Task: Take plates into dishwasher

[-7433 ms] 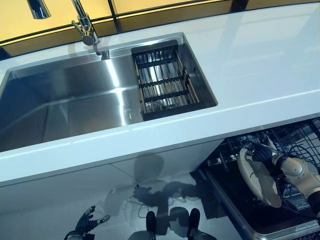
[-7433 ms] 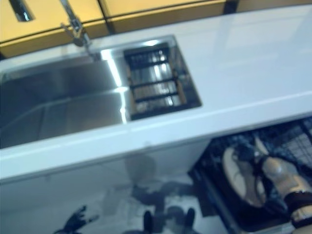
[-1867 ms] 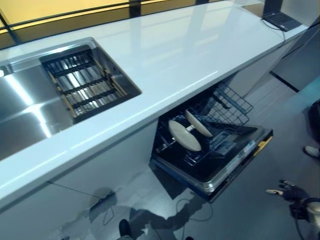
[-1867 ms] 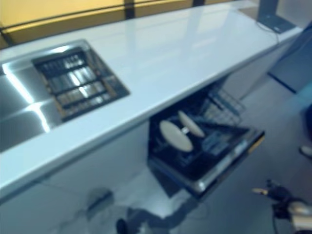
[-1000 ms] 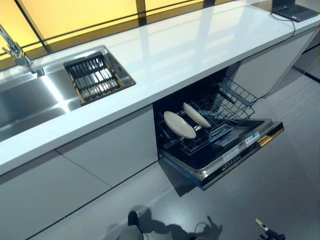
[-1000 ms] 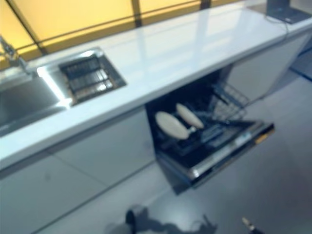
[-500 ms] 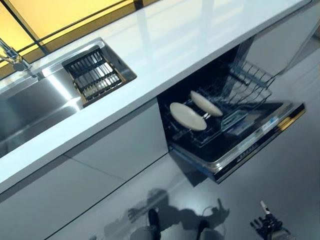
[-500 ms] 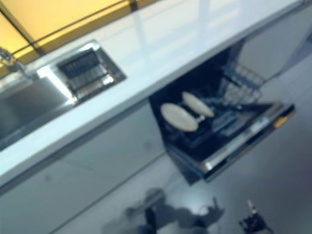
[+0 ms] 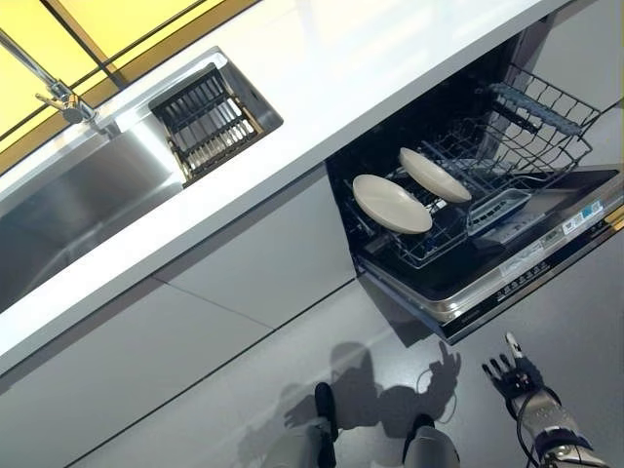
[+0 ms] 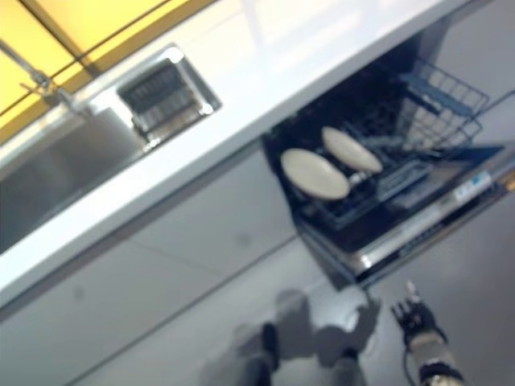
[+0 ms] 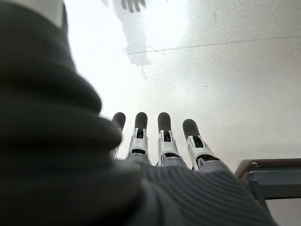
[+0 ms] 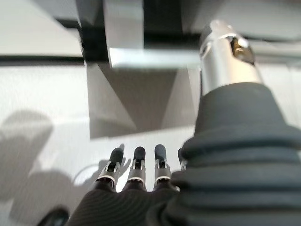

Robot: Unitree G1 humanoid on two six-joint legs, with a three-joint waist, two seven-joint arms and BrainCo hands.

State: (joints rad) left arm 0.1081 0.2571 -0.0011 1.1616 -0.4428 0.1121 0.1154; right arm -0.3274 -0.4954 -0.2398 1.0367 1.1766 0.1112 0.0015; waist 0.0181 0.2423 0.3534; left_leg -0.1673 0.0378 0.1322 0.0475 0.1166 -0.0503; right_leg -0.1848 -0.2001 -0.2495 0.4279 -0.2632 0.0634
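Seven seconds ago the right hand was inside the dishwasher, gripping a plate at the rack; now that right hand (image 9: pixel 514 375) hangs low over the grey floor (image 9: pixel 244 390) in front of the open dishwasher door (image 9: pixel 517 278), its fingers straight and relaxed, holding nothing. The camera has pulled back and swung since the earlier frames, so the whole counter sits differently in view.

Two round cream-coloured plates (image 9: pixel 392 203) now stand tilted on edge, one just behind the other, in the dark wire lower rack (image 9: pixel 439 239) of the black open dishwasher. The rack's wire side rises to the right of them.

The left hand (image 11: pixel 160 136) shows only in its own wrist view, fingers straight and spread over bare floor, empty.

The long white countertop (image 9: pixel 322 88) carries the stainless steel sink (image 9: pixel 78 205) with its slatted drain basket (image 9: pixel 210 122) and chrome tap (image 9: pixel 54 93).

Small white markings run along the door's control strip (image 9: pixel 531 273), too small to read.
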